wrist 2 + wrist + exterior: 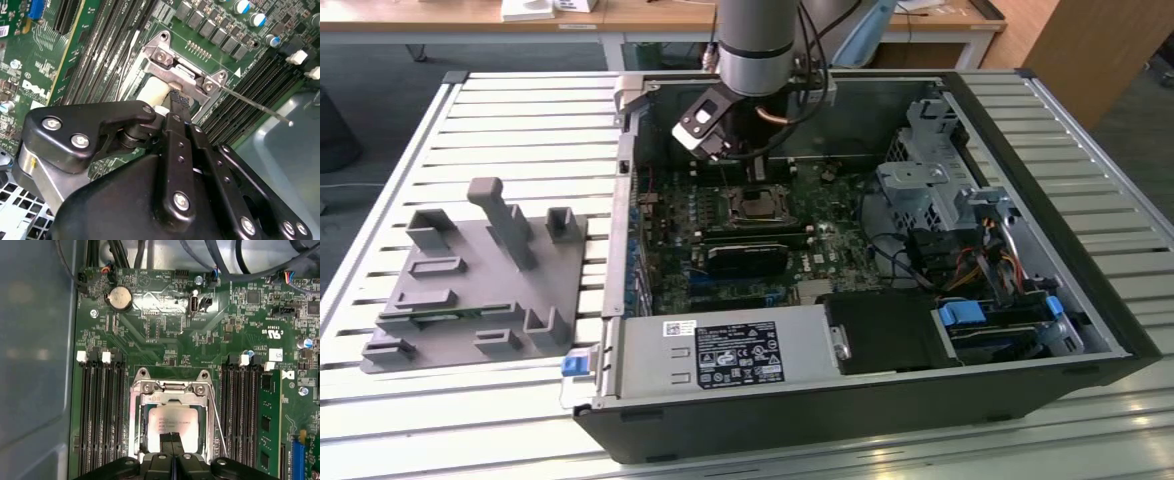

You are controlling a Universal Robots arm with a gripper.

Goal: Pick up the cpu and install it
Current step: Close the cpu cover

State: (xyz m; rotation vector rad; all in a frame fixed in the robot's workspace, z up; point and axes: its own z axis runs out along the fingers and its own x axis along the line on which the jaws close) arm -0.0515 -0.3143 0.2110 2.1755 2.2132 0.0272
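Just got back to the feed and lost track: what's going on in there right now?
The arm reaches down into the open computer case, with its gripper right over the socket frame on the motherboard. In the first wrist view the cpu lies flat inside that frame. The gripper's fingers are together, their tips over one edge of the chip. The cpu looks seated in the socket rather than carried.

arm [754, 35]: grey tube, drops vertically from above | wrist [758, 78]: in line with arm, cables looping off it | end effector [172, 441]: points straight down, low | fingers [166, 442]: black, narrow, tips closed flat against each other in both wrist views
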